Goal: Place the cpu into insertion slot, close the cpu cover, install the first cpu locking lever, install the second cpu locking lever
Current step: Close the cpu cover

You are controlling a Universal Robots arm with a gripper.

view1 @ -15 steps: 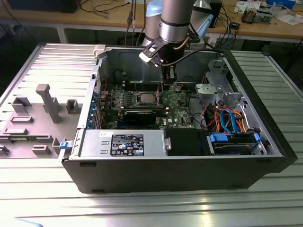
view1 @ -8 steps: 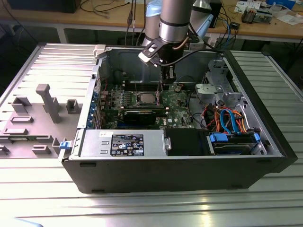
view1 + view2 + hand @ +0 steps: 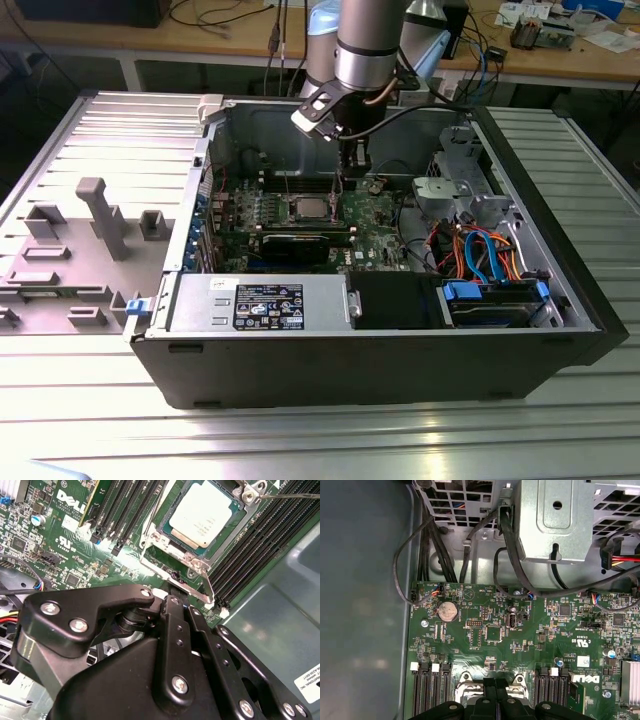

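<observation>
Inside the open case (image 3: 300, 375), the cpu (image 3: 202, 515) lies in its slot (image 3: 150, 560) with the cover (image 3: 192, 557) still open. The gripper (image 3: 495, 682), pressed together, stands at the slot's edge; a lever (image 3: 285, 495), I think, needs careful pushing down.

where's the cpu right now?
The cpu sits on the motherboard between the memory slots; in the exterior view it lies just to the exterior view's left of the gripper.

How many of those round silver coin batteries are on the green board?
1. In the first wrist view, the coin battery lies flat near a corner of the green board. Part of the board is hidden, so there could be more.
</observation>
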